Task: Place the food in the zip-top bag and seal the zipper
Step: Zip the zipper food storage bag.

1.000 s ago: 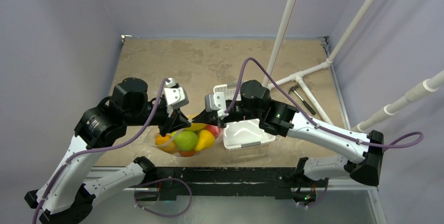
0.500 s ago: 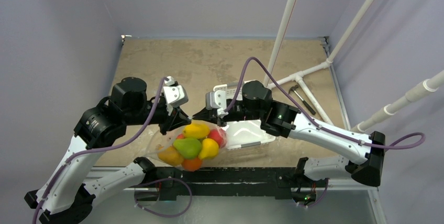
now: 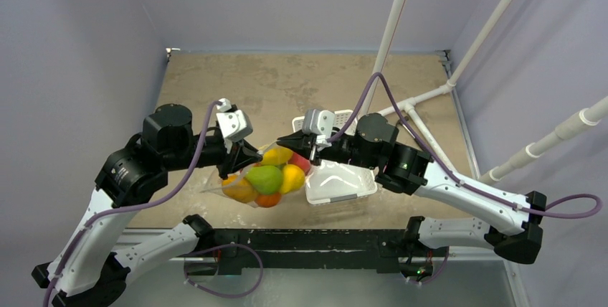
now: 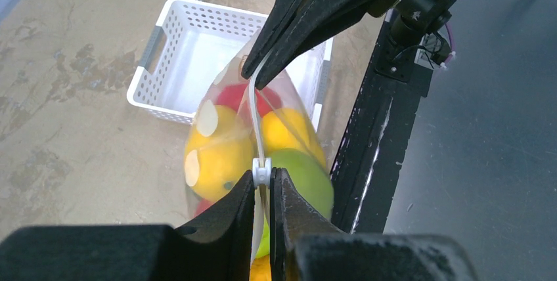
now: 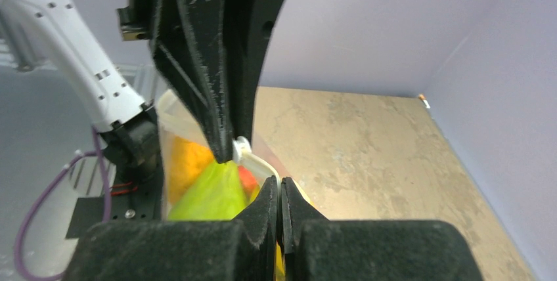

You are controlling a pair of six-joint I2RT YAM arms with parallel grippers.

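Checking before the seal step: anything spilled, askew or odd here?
Nothing stands out. All visible food sits inside the zip-top bag, which hangs above the table between the left gripper and right gripper, both shut on the zipper. No fruit lies loose on the table; the white tray sits upright.

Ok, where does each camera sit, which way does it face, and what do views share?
Top external: above and behind the bases, looking down at the table; left arm and right arm show.
Left wrist: on the left arm, looking past the left claw at the zipper, right claw, white tray.
Right wrist: on the right arm, looking past its claw at the left claw.
Shared: all show the food in the zip-top bag.
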